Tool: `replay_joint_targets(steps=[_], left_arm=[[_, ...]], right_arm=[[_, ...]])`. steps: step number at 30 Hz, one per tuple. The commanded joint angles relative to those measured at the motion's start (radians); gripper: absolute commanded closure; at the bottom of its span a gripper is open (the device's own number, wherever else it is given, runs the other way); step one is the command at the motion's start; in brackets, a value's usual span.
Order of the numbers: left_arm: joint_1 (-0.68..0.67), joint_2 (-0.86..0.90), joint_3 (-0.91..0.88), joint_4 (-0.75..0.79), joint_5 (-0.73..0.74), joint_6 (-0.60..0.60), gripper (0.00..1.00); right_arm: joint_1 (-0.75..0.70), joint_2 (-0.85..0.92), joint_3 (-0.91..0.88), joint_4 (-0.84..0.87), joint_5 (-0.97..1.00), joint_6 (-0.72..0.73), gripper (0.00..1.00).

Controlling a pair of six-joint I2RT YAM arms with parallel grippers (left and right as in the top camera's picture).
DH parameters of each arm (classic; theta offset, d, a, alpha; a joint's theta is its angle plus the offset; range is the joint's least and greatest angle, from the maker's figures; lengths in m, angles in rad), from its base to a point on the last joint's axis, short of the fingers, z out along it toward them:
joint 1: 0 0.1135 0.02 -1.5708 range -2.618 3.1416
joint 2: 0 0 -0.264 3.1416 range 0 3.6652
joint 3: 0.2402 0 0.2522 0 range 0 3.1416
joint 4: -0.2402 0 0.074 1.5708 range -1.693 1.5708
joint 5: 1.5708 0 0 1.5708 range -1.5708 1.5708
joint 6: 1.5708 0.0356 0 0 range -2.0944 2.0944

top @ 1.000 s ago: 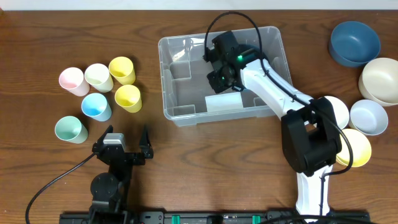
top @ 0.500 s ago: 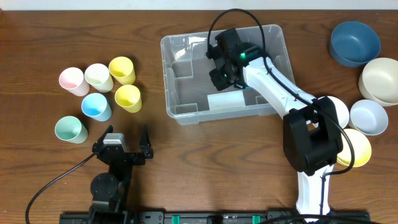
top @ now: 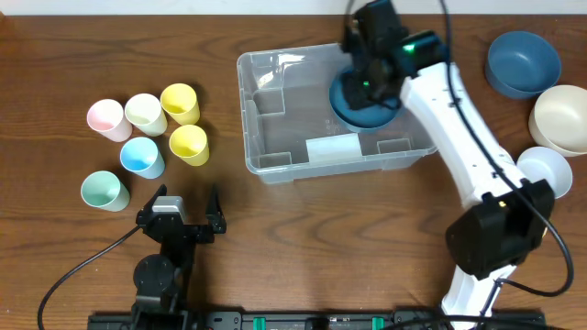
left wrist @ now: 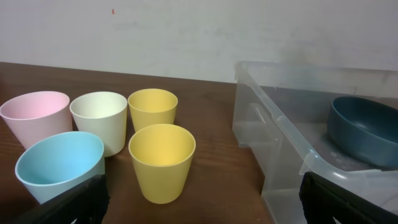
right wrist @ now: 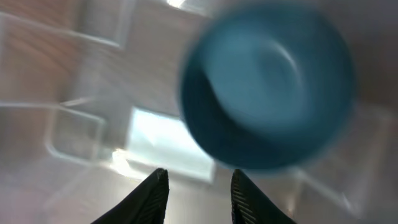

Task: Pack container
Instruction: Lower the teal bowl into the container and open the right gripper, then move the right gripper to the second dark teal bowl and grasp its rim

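Right gripper [right wrist: 198, 178] spread apart, empty, poised over dark blue bowl [right wrist: 267, 87] seated inside container [top: 275, 137], upper centre of overhead frame: bowl apparently packed, grip unneeded.

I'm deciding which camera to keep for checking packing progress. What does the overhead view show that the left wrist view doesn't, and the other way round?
Only overhead: the mint cup, the loose bowls on the right, among them a slate blue bowl, a cream bowl and a white bowl, and the right arm reaching over the container.
Only left wrist: the upper part of the pale wall behind the table, and the cups' outer sides.
Both: the container, the dark blue bowl inside it, the pink cup, cream cup, light blue cup and two yellow cups.
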Motion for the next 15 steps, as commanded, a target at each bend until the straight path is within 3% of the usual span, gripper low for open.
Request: replay_joint_targets(steps=[1, 9, 15], left_arm=[[0.006, -0.006, -0.024, -0.032, -0.008, 0.013, 0.02], [0.006, -0.006, -0.024, -0.032, -0.008, 0.013, 0.02], [0.006, -0.006, -0.024, -0.032, -0.008, 0.013, 0.02]], right_arm=[[-0.066, 0.006, 0.004, -0.030, 0.039, 0.092, 0.66], [-0.328, -0.019, 0.005, -0.006, 0.039, 0.156, 0.59], [-0.491, 0.002, 0.004, 0.132, 0.045, -0.003, 0.56]])
